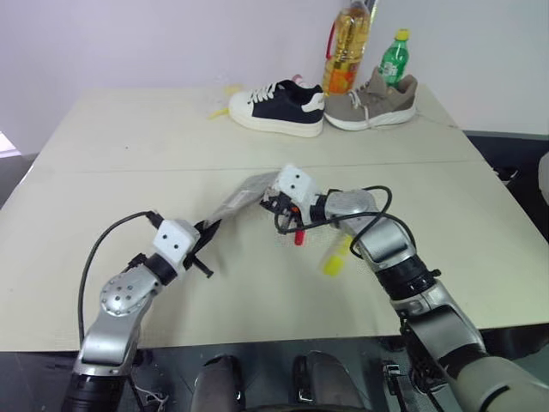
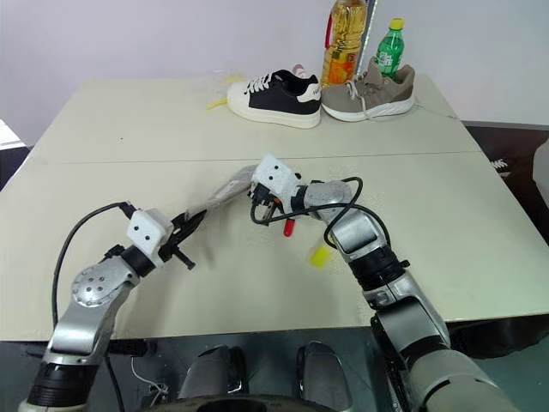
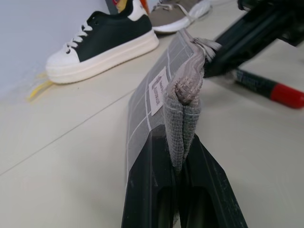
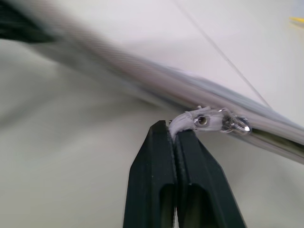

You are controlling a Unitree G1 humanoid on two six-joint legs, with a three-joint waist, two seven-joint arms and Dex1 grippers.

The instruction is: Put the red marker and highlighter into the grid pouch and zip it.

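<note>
1. The grid pouch (image 1: 238, 201), grey with white lines and a small label, hung stretched between both tools, one end pinched in the left tool (image 3: 183, 164), its pull tab (image 4: 187, 122) in the right tool (image 4: 175, 135).
2. The red marker (image 1: 298, 237) lay just below the right tool.
3. The highlighter (image 1: 336, 257), yellow, lay beside it on the surface (image 1: 129, 146).

Cream tabletop (image 1: 129, 146) carrying red marker (image 1: 299, 237), highlighter (image 1: 336, 257), two shoes (image 1: 277, 107), two bottles (image 1: 346, 47) at far edge.
</note>
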